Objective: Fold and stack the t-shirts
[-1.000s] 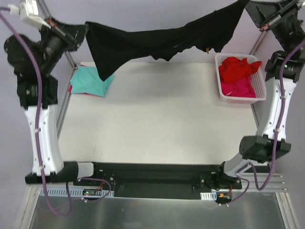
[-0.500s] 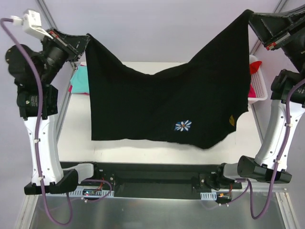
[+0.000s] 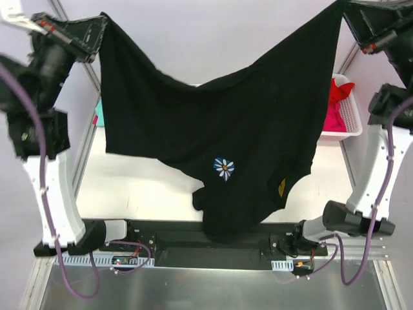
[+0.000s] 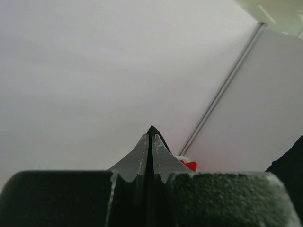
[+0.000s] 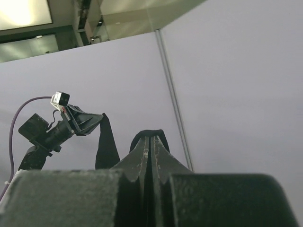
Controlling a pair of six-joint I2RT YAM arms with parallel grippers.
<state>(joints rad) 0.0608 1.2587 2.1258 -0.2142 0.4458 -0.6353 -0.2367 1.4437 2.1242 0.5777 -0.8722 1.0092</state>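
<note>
The large black t-shirt (image 3: 193,123) hangs spread in the air between both arms, its flower print (image 3: 224,168) facing the top camera. My left gripper (image 3: 100,24) is shut on its upper left corner, and a tip of black cloth (image 4: 152,129) pokes past the closed left gripper (image 4: 151,138). The right gripper (image 3: 342,10) is shut on the upper right corner, with black cloth (image 5: 142,135) wrapped over the closed right gripper (image 5: 151,140). The shirt's lower edge hangs down over the near table edge. A sliver of teal shirt (image 3: 98,108) shows at the left. Red (image 3: 339,89) and pink (image 3: 330,120) shirts lie in the basket.
The white slotted basket (image 3: 350,129) stands at the table's right side. The black base rail (image 3: 161,236) runs along the near edge. Grey walls with a metal frame post (image 5: 173,104) stand behind. The hanging shirt hides most of the table.
Both grippers have risen, lifting the black shirt from a bunched strip into a full hanging sheet. Its lower edge has swung toward the near rail, and the left gripper moved up and left.
</note>
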